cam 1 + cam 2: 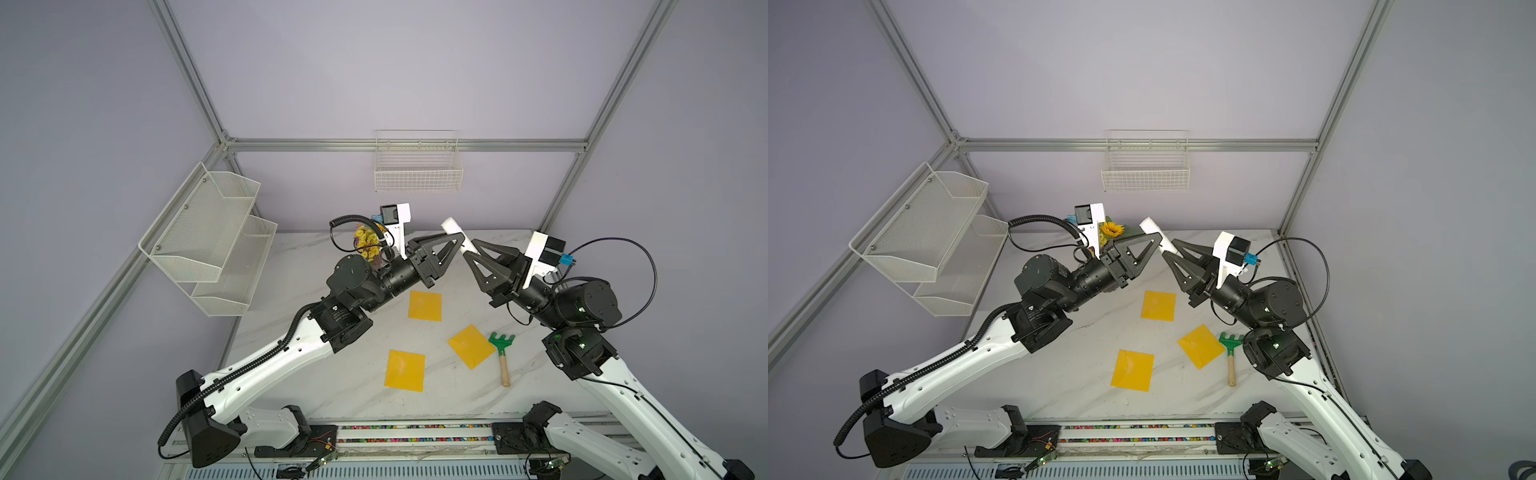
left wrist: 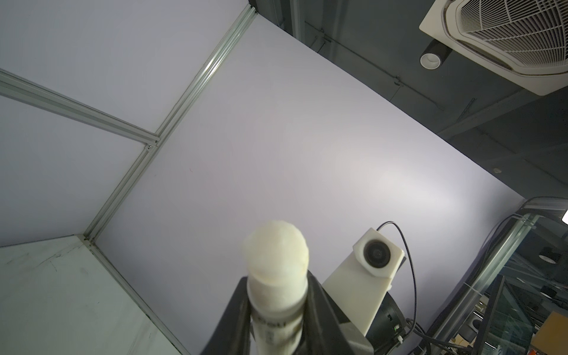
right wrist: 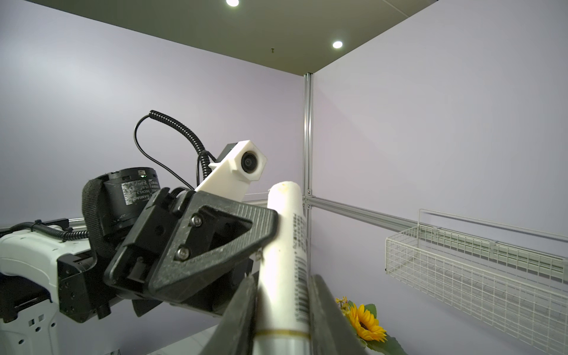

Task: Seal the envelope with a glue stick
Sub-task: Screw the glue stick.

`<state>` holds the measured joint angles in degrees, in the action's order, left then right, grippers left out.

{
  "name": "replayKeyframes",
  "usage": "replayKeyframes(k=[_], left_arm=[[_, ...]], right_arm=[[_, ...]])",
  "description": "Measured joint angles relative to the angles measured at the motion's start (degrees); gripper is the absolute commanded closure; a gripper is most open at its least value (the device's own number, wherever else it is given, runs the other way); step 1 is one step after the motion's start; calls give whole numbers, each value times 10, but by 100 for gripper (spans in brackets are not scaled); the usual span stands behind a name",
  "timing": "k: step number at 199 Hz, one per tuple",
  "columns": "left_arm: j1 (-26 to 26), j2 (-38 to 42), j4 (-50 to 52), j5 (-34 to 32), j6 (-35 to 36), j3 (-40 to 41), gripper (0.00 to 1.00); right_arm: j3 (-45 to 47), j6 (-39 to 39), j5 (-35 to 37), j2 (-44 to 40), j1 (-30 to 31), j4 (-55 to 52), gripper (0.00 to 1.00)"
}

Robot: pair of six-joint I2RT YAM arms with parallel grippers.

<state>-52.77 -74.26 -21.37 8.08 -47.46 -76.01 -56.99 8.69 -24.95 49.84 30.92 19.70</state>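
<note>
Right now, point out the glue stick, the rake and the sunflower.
glue stick (image 1: 452, 227), in a top view, on its free white end.
rake (image 1: 504, 368), in a top view, on its wooden handle.
sunflower (image 1: 1112, 229), in a top view, on its yellow bloom.

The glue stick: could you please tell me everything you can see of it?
The glue stick is a white, plastic-looking cylinder with dark print and a barcode along its side, a thin gold band near one end and a rounded cream-white tip at the other. It is tilted in the air above the table. The left gripper has its jaws shut on the body; the banded end sits between the jaws of the right gripper, though whether they press it is unclear.
</note>
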Motion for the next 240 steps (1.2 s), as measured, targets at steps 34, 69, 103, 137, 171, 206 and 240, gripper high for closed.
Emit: replayKeyframes(k=[34, 69, 103, 137, 171, 206, 240], left_arm=[[0, 0, 0, -5, 0, 0, 92], [2, 0, 0, -6, 0, 0, 92], [3, 0, -4, -8, 0, 0, 78], [3, 0, -4, -10, -3, 0, 64], [3, -4, -7, -9, -10, 0, 70], [3, -9, -13, -9, -14, 0, 86], [3, -9, -15, -9, -14, 0, 92]], right_arm=[[0, 3, -5, 4, 0, 0, 63], [0, 11, -5, 8, 0, 2, 73], [-4, 15, -3, 14, 0, 3, 100], [-8, 17, -6, 19, 1, 4, 100], [-8, 18, -6, 22, 1, 4, 100], [-8, 21, -1, 22, 1, 4, 100], [-9, 52, 5, 21, 1, 3, 71]])
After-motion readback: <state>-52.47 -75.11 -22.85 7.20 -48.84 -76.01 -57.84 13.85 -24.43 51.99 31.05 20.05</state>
